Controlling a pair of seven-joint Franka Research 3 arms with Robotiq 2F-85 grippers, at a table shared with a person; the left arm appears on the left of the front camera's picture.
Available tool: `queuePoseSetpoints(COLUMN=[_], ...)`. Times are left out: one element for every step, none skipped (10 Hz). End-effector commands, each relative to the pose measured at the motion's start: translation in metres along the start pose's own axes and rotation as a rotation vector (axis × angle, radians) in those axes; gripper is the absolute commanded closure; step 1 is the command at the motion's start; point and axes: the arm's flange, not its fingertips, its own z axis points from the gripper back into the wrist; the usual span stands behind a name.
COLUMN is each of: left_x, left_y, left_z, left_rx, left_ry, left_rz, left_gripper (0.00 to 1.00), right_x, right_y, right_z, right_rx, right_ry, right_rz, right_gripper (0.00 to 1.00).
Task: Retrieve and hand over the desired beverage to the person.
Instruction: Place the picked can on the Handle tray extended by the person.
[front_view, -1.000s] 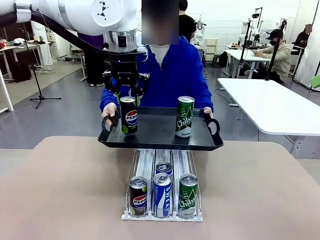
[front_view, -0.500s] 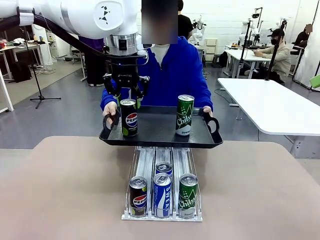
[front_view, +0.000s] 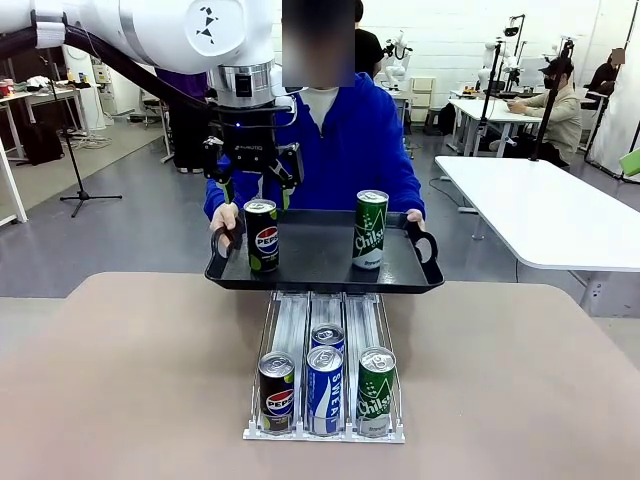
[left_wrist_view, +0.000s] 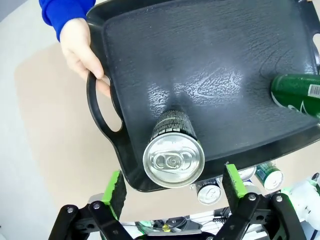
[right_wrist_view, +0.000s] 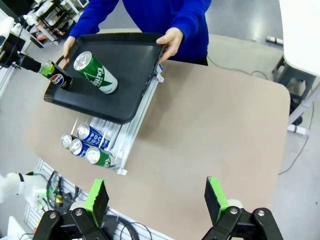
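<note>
1. Front view: the Pepsi can stands upright near the left edge of the black tray, which the person in the blue hoodie holds by both handles above the far edge of the table. A green Chilsung can stands toward the tray's right side. The left gripper hangs just above the Pepsi can, fingers spread and clear of it, so to me the placing step looks done and the arm is at the release stage. Below the tray, the can rack holds a Pepsi, a blue can and a green can at its front edge.

2. Left wrist view: looking straight down on the Pepsi can, its silver top sits between the green pads, which stand wide on either side without touching. The person's hand grips the tray's handle at the nearby edge. The next move, I'd judge, calls for a straight lift away so neither finger knocks the can over on a hand-held tray.

3. Right wrist view: the right gripper waits well above the table's near side, jaws wide and empty. From here both cans show on the tray, the Pepsi at its outer corner beside the left gripper.
</note>
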Motion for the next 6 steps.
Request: queuePoseSetpoints(left_x=[-0.001, -0.003, -0.008, -0.026, -0.049, -0.075], left_y=[0.007, 0.007, 0.010, 0.014, 0.021, 0.032], left_z=[0.005, 0.010, 0.020, 0.038, 0.056, 0.070], left_rx=[-0.021, -0.019, -0.033, -0.043, -0.062, -0.087], left_ry=[-0.002, -0.010, -0.018, -0.048, -0.090, -0.135], left_rz=[-0.020, -0.023, -0.028, -0.049, -0.081, -0.129], left_gripper=[0.00, 0.00, 0.00, 0.00, 0.00, 0.00], right_x=[0.004, 0.004, 0.004, 0.004, 0.004, 0.004], right_y=[0.000, 0.000, 0.000, 0.000, 0.000, 0.000], right_z=[0.001, 0.001, 0.001, 0.001, 0.001, 0.001], right_rx=[0.001, 0.001, 0.001, 0.001, 0.001, 0.001], right_ry=[0.016, 0.016, 0.016, 0.016, 0.016, 0.016], right_rz=[0.000, 0.000, 0.000, 0.000, 0.000, 0.000], right_gripper=[0.00, 0.00, 0.00, 0.00, 0.00, 0.00])
